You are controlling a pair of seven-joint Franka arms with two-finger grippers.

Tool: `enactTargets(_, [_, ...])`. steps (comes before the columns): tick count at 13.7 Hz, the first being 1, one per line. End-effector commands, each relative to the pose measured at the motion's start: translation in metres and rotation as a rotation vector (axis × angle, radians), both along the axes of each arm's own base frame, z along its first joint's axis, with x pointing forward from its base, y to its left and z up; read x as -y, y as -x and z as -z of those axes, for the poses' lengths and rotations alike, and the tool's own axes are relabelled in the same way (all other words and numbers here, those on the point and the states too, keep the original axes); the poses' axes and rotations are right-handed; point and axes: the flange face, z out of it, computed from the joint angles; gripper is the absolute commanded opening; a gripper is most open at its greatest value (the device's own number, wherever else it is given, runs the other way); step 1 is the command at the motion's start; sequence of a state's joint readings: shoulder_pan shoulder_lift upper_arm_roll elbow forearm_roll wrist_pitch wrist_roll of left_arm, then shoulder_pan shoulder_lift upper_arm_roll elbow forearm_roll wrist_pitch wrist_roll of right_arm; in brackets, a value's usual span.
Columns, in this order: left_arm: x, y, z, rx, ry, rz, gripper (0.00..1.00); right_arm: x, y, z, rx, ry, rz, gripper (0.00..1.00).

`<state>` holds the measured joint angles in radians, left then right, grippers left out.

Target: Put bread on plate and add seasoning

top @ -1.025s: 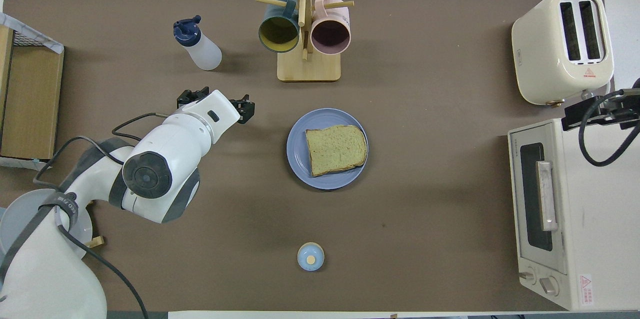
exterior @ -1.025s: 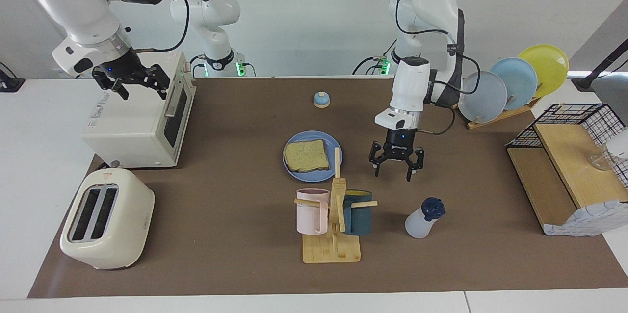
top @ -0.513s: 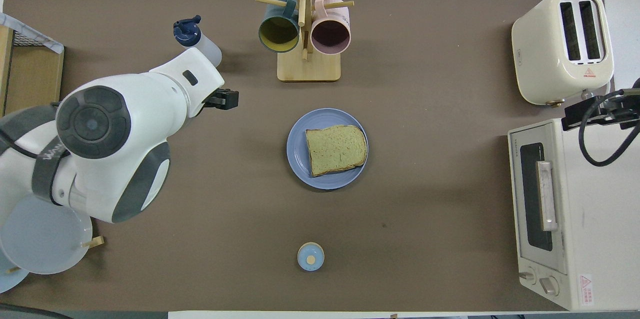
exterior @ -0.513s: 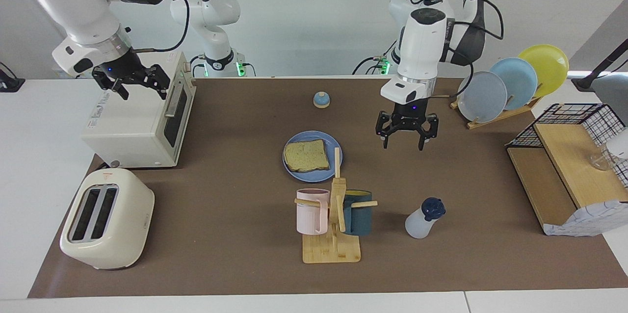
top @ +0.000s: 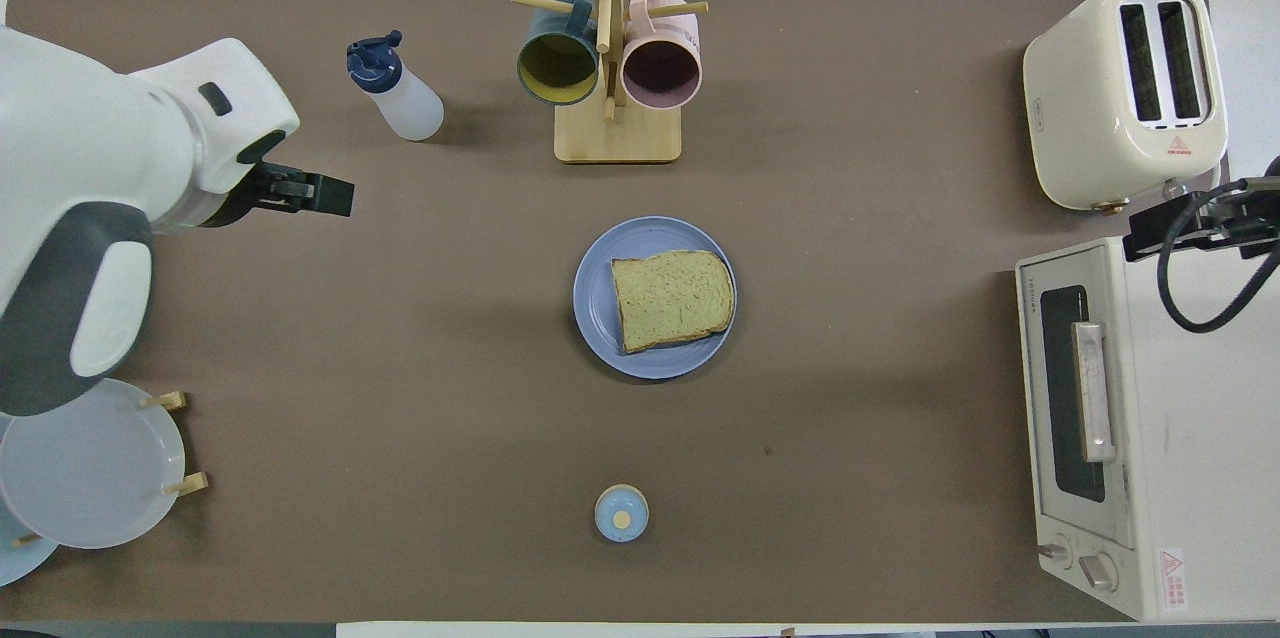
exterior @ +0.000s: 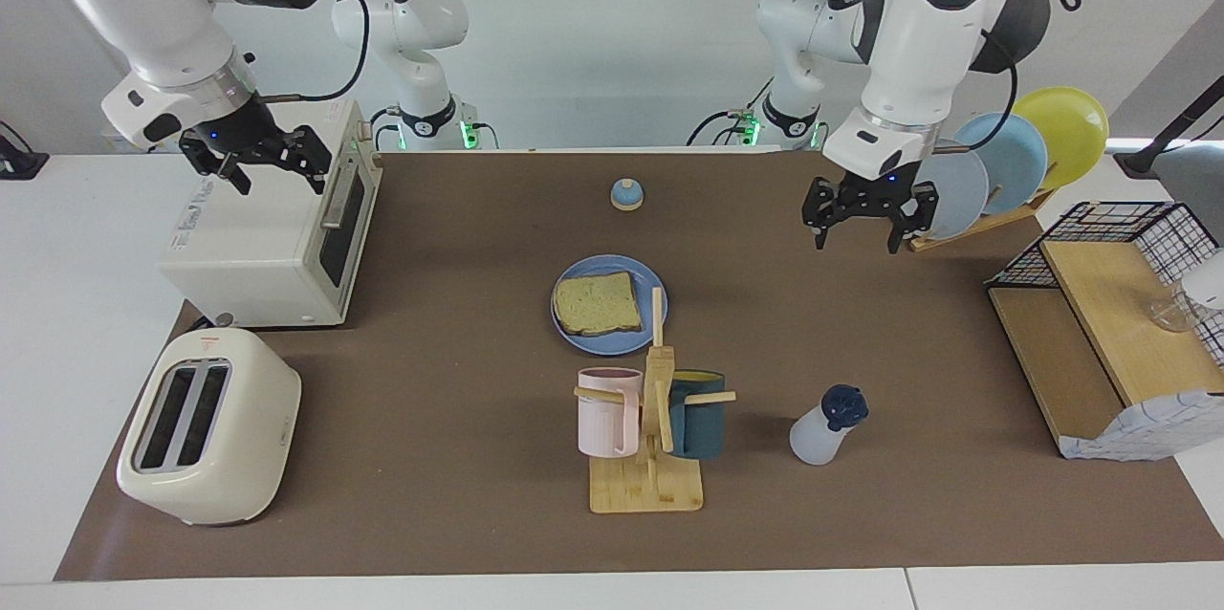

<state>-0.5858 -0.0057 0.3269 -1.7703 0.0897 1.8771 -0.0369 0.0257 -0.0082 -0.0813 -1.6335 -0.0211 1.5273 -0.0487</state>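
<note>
A: Bread (exterior: 597,303) – where?
B: Flat on the blue plate (exterior: 650,289), mid-bench. Plate taken as landmark. The slice sits within the rim, toward the right arm's end of the plate.

A: Seasoning?
B: The bottle (exterior: 826,425) stands upright on the bench (exterior: 459,381), farther from the robots than the plate and toward the left arm's end. Dark cap on. Nothing touching it.

A: What lies between?
B: Mug rack (exterior: 650,438), just farther from the robots than the plate, a pink mug (exterior: 606,411) and a dark teal mug (exterior: 698,414) hung on it. A small bell (exterior: 626,194) sits nearer to the robots than the plate.

A: Left gripper?
B: The left gripper (exterior: 861,226) is in the air, well apart from the plate toward the left arm's end, nearer the bottle than the racked plates (exterior: 994,161). Fingers spread, nothing between them.

A: Right gripper?
B: The right gripper (exterior: 271,163) hangs over the toaster oven (exterior: 268,237), well apart from the plate toward the right arm's end. Fingers apart, holding nothing. The arm waits. A cream toaster (exterior: 208,425) stands farther from the robots than the oven.
</note>
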Motion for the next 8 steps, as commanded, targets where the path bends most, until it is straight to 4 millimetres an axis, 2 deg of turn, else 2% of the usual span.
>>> enactTargets(1, [-0.049,0.008,-0.021,-0.056,0.007,0.044,1.00,0.002,0.006,-0.001,-0.001,-0.023,-0.020,1.00])
enactTargets(2, [-0.067,0.011,-0.025,-0.069,0.007,0.043,1.00,0.002,0.006,-0.001,-0.001,-0.023,-0.020,1.00])
enactTargets(4, [-0.086,0.015,-0.029,-0.092,0.006,0.029,1.00,0.002,0.006,-0.001,-0.001,-0.023,-0.020,1.00])
enactTargets(8, [-0.093,0.020,-0.029,-0.112,0.007,0.014,1.00,0.002,0.006,-0.001,-0.001,-0.023,-0.020,1.00])
